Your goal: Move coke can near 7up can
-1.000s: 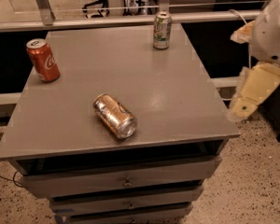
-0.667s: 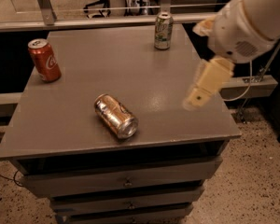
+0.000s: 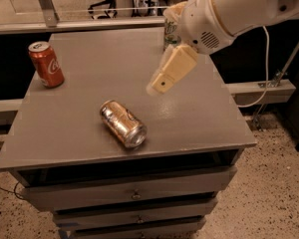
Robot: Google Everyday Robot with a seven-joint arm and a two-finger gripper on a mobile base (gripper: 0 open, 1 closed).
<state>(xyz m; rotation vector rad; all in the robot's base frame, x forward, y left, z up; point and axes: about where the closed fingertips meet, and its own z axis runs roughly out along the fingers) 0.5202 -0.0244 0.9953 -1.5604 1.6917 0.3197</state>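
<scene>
Hovering above the grey table, the gripper is held clear of every object and nothing is carried in it. It is set wide.

The coke can is located well apart from the gripper, far to its left in the camera view, near the table's left edge. The 7up can is located just behind the gripper, toward the far edge, and is partly hidden by the robot arm. A gold can is lying between gripper and camera, slightly to the gripper's left.

Hazards, as judged from this position:
- The 7up can may be knocked over by the arm or wrist if the gripper is swung left without being raised first, since both are close to it.
- The gold can may be set rolling if it is clipped during the traverse, as it is resting on its side.
- The coke can may be pushed off the left edge if it is approached too low or off-centre.

The coke can is standing upright. Its long axis is vertical, its silver top is pointed up, and its white lettering is turned toward the camera.
</scene>
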